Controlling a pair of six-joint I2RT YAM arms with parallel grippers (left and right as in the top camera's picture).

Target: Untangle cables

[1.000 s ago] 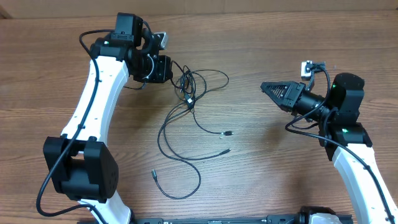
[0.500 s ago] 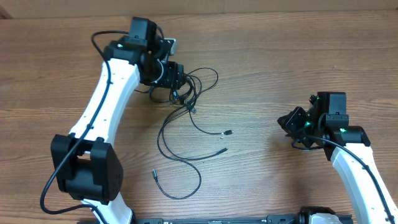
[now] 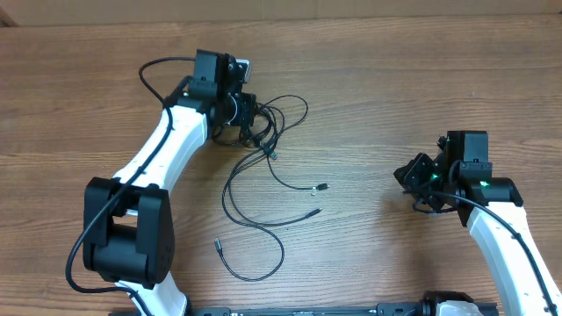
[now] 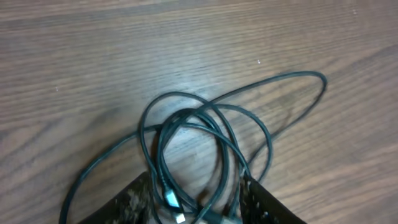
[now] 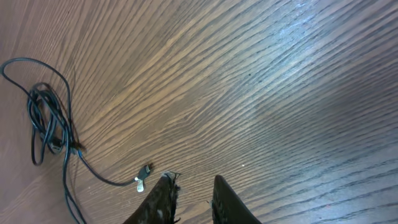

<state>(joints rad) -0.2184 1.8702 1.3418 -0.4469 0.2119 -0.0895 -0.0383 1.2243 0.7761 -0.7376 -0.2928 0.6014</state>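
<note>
Cables (image 3: 263,132): thin black cords, light and limp. We expect them to slide over the wood rather than hold a shape, and to snag wherever strands cross. The knot sits at 11 o'clock from the centre of the table (image 3: 395,70). One open loop is thrown toward 1 o'clock, and loose tails run down toward 6 o'clock, ending in small plugs (image 3: 323,186). Best hold, in our judgement: a single strand at the edge of the coil, or a free tail just behind its plug, not the whole bunch.

The left gripper (image 3: 248,118) is at the 9 o'clock side of the knot. In the left wrist view we see its fingers partly open with the coil (image 4: 186,115) lying between them, not pinched. The right gripper (image 5: 193,202) hangs at 3 o'clock, well apart from the cords, with a narrow gap between its fingers and nothing in it.

Against a second ago: the left gripper has moved in onto the bundle, the 1 o'clock loop is drawn shorter, and the right gripper, then pointing toward 9 o'clock, is tucked downward. Against half a second ago: the left forearm has shifted slightly; the cords and right arm are unchanged.
</note>
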